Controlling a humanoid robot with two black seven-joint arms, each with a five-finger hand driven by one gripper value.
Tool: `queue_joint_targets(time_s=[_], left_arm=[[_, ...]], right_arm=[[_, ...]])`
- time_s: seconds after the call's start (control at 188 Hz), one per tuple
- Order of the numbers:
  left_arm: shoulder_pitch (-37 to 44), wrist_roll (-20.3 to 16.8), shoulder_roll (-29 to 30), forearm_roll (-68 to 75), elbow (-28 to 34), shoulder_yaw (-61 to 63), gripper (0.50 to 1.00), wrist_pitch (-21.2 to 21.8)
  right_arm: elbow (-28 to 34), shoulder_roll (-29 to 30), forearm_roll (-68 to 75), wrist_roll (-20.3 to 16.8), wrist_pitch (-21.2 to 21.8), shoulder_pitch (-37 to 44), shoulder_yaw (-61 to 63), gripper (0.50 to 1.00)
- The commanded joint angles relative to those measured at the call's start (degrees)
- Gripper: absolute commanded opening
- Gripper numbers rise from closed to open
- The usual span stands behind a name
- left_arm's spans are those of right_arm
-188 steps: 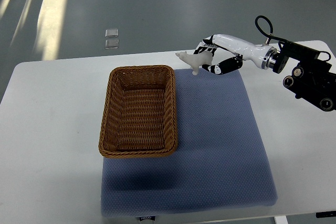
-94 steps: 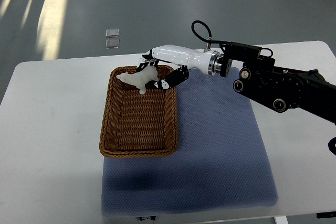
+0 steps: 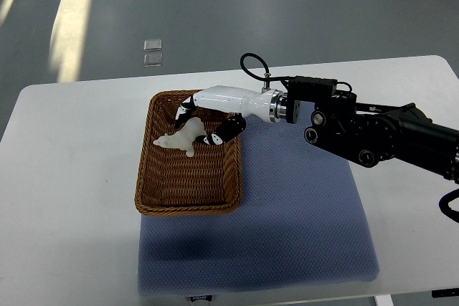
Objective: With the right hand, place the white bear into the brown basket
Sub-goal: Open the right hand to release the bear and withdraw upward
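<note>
White bear (image 3: 181,139), gripped by the right hand (image 3: 203,123), has travelled from beside the brown basket (image 3: 188,195) to low inside it; release remains.

A white table (image 3: 72,155) is standing on a grey floor (image 3: 237,12); beyond the table, sunlight streaks (image 3: 72,19) are falling across the floor.

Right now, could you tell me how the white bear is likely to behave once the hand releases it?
The white bear looks small and probably light. Its uneven shape suggests tipping rather than rolling, and the brown basket walls should contain it.
</note>
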Motion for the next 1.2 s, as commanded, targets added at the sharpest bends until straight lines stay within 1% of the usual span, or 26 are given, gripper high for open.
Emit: queue_joint_targets(time_s=[0.0, 0.048, 0.143, 0.255, 0.489, 0.717, 0.84, 1.026, 1.196], left_arm=[[0.0, 0.0, 0.0, 0.0, 0.0, 0.0, 1.000, 0.0], [0.0, 0.0, 0.0, 0.0, 0.0, 0.1, 1.000, 0.0], [0.0, 0.0, 0.0, 0.0, 0.0, 0.1, 1.000, 0.0], [0.0, 0.0, 0.0, 0.0, 0.0, 0.1, 1.000, 0.0], [0.0, 0.0, 0.0, 0.0, 0.0, 0.1, 1.000, 0.0], [0.0, 0.0, 0.0, 0.0, 0.0, 0.1, 1.000, 0.0], [0.0, 0.0, 0.0, 0.0, 0.0, 0.2, 1.000, 0.0], [0.0, -0.1, 0.0, 0.0, 0.0, 0.2, 1.000, 0.0], [0.0, -0.2, 0.0, 0.0, 0.0, 0.1, 1.000, 0.0]], right_arm=[[-0.3, -0.2, 0.0, -0.2, -0.5, -0.2, 0.1, 0.793], [-0.3, -0.3, 0.0, -0.2, -1.6, -0.3, 0.2, 0.823], [-0.3, -0.7, 0.0, -0.2, -3.1, -0.5, 0.1, 0.856], [-0.4, -0.9, 0.2, -0.2, -4.4, -1.3, 1.0, 0.856], [-2.1, -2.5, 4.0, -0.3, -9.5, -3.1, 2.5, 0.856], [-4.6, -3.7, 20.0, -0.5, -8.9, -7.0, 11.1, 0.856], [-5.1, -4.6, 31.6, -3.0, -9.4, -9.3, 14.7, 0.856], [-6.3, -5.6, 44.6, -4.0, -9.4, -14.1, 21.6, 0.856], [-6.2, -5.6, 56.5, -6.9, -8.9, -18.3, 28.6, 0.856]])
